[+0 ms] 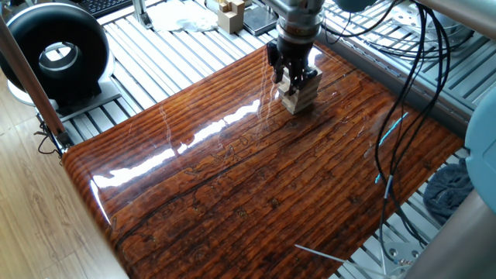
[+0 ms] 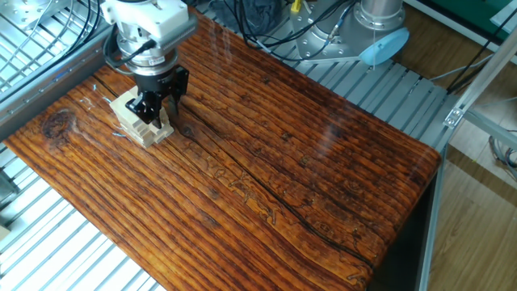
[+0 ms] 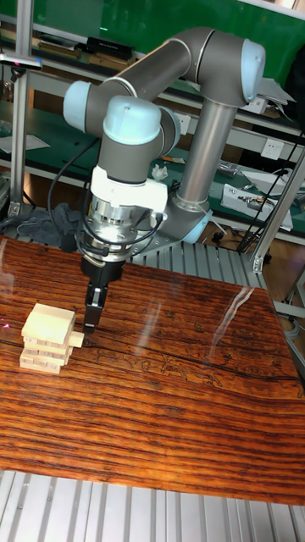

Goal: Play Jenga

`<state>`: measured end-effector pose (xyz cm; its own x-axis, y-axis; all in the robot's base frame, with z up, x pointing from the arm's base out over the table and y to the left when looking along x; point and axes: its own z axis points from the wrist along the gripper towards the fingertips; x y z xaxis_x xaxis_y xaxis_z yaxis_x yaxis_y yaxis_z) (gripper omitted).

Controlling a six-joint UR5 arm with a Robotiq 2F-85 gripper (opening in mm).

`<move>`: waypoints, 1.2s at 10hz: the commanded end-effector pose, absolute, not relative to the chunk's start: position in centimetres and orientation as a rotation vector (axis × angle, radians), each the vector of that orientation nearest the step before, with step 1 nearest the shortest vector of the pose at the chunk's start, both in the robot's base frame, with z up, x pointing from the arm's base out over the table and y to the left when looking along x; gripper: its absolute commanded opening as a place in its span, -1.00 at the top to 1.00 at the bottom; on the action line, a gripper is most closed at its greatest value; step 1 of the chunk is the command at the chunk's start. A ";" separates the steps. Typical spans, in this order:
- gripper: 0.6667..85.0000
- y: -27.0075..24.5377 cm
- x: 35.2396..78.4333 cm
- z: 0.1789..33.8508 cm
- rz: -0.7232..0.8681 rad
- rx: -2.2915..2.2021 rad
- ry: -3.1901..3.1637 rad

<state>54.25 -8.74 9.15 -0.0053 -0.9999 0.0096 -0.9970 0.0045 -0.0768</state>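
Observation:
A small Jenga tower (image 1: pixel 304 94) (image 2: pixel 133 121) (image 3: pixel 47 337) of pale wooden blocks in crosswise layers stands near the far edge of the dark wooden table (image 1: pixel 256 178). One block (image 3: pixel 76 340) sticks out of the tower's side about halfway up. My gripper (image 1: pixel 287 80) (image 2: pixel 157 111) (image 3: pixel 88 325) points straight down against that side of the tower. Its dark fingers sit on either side of the protruding block's end, which shows pale between them. The fingers hide part of the tower's near face.
A black round fan-like device (image 1: pixel 58 54) sits off the table's left corner. More pale wooden pieces (image 1: pixel 230 12) stand on the metal slats behind the table. Black cables (image 1: pixel 403 101) hang over its right side. A blue cloth (image 1: pixel 449 190) lies off the right edge.

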 end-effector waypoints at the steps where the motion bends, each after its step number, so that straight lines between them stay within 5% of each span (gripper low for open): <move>1: -0.08 -9.0 54.4 8.9 -0.109 -2.161 2.208; 12: -0.08 -10.9 55.1 7.1 -0.134 -2.145 2.189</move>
<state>54.65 -10.91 7.30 -0.0124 -0.9997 0.0215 -0.9947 0.0101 -0.1026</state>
